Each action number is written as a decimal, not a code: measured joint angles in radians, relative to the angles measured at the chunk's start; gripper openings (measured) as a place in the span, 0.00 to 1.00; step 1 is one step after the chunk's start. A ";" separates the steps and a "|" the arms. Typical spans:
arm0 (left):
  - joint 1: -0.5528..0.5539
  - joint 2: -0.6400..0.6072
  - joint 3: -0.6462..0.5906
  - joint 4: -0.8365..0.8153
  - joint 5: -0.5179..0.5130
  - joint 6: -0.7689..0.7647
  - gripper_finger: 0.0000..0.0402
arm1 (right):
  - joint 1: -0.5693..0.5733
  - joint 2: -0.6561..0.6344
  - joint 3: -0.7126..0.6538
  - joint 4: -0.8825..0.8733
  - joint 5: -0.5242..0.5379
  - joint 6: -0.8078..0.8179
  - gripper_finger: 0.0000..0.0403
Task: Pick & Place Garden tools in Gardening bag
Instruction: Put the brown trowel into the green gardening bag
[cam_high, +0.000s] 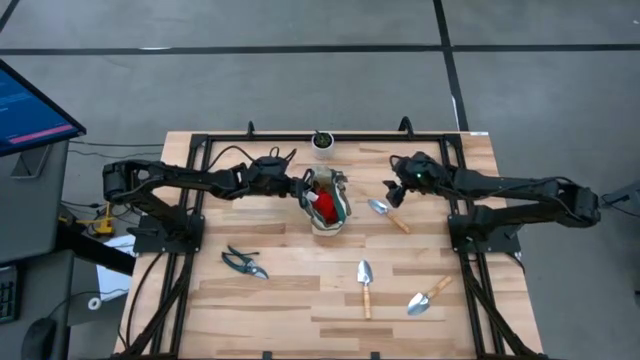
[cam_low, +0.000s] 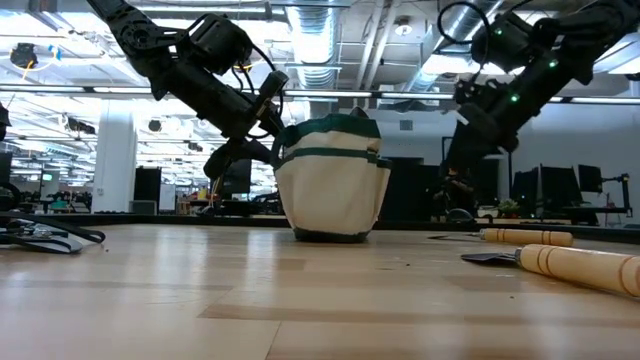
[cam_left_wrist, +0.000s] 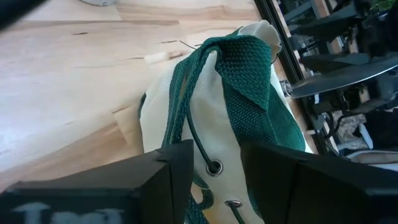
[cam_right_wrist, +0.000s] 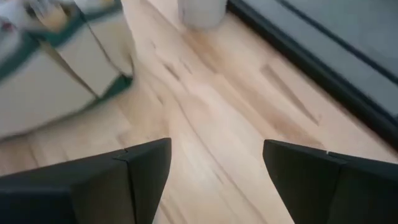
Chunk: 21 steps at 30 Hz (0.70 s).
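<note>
Bag (cam_high: 328, 208): upright, centre of the high view; red item inside.
Left gripper (cam_high: 303, 187): at the bag's left rim; fingers slightly apart astride the green trim (cam_left_wrist: 245, 68).
Right gripper (cam_high: 393, 193): open, empty, over the nearest trowel (cam_high: 388, 214).
Shears (cam_high: 245, 263): lower left.
Other trowels (cam_high: 366, 286): lower right.

The surface (cam_high: 300, 300) is pale wood in jointed planks, smooth with a soft sheen. The gardening bag (cam_left_wrist: 205, 118) is matt cream cloth, its green trim (cam_left_wrist: 245, 68) coarsely woven, with small shiny metal eyelets (cam_left_wrist: 214, 166). Each trowel (cam_high: 366, 285) pairs a bright metal blade with a light wooden handle. Left claw (cam_left_wrist: 214, 180) fingers look matt black.
</note>
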 joint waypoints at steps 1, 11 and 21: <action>0.000 0.000 0.000 0.000 0.000 0.000 0.31 | 0.001 0.000 0.000 -0.017 0.000 0.001 0.61; 0.000 0.000 0.000 0.000 0.005 0.033 0.34 | 0.015 0.003 0.000 -0.032 0.000 0.020 0.61; -0.001 -0.079 0.001 0.016 0.071 0.133 0.53 | 0.015 0.003 0.000 -0.032 -0.024 0.020 0.64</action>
